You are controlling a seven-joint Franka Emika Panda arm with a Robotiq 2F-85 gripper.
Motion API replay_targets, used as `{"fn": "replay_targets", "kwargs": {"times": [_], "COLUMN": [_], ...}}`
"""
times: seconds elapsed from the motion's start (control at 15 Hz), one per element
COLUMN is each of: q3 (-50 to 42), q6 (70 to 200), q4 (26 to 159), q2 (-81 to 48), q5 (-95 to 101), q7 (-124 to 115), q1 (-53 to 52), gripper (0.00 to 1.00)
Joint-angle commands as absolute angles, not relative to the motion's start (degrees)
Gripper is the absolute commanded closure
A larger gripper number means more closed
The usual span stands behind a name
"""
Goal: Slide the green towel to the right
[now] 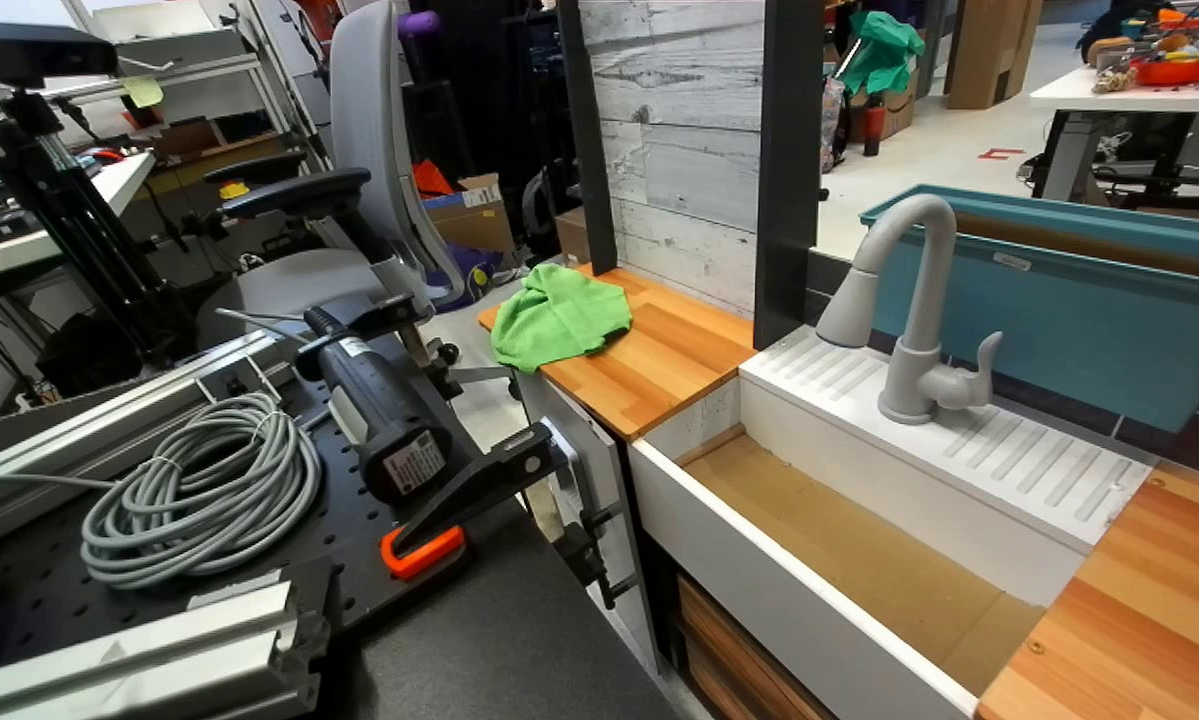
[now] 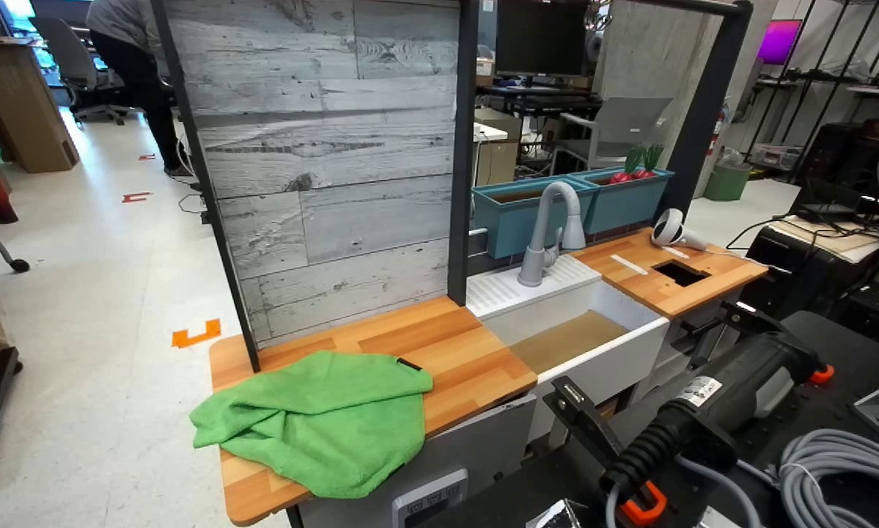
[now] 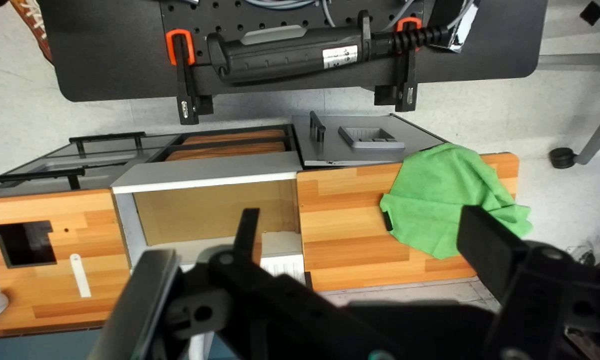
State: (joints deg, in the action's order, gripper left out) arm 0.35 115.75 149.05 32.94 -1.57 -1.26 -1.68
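A crumpled green towel (image 1: pixel 559 318) lies on the wooden counter at the end away from the sink. In an exterior view the towel (image 2: pixel 329 429) covers the counter's near end and hangs a little over its edges. In the wrist view the towel (image 3: pixel 437 192) is on the right part of the counter, with a dark tag on its left side. My gripper (image 3: pixel 362 220) is open and empty, high above the counter. Its right finger overlaps the towel's lower right part in view. The gripper does not show in either exterior view.
The wooden counter (image 3: pixel 350 225) adjoins a white sink (image 3: pixel 204 175) with a grey faucet (image 2: pixel 549 227). A whitewashed wood panel (image 2: pixel 336 147) stands along the counter's back. A black table (image 3: pixel 119 55) with a clamped black tool (image 3: pixel 289 55) faces the counter's front. Teal planters (image 2: pixel 534 213) stand behind the sink.
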Motion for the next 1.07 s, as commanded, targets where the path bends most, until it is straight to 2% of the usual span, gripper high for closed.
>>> {"fn": "replay_targets", "kwargs": {"times": [0.0, 0.53, 0.93, 1.0], "q3": [4.7, 12.5, 9.1, 8.9], "q6": [118.1, 127.3, 139.7, 138.0], "q4": [144.4, 134.8, 124.0, 129.4], "q2": [22.6, -2.4, -22.5, -16.2], "q5": [-0.4, 12.0, 20.6, 17.3], "q7": [-8.3, -27.3, -38.1, -35.2], "q1": [-1.3, -3.6, -12.9, -12.4], "gripper": [0.0, 0.0, 0.0, 0.0]}}
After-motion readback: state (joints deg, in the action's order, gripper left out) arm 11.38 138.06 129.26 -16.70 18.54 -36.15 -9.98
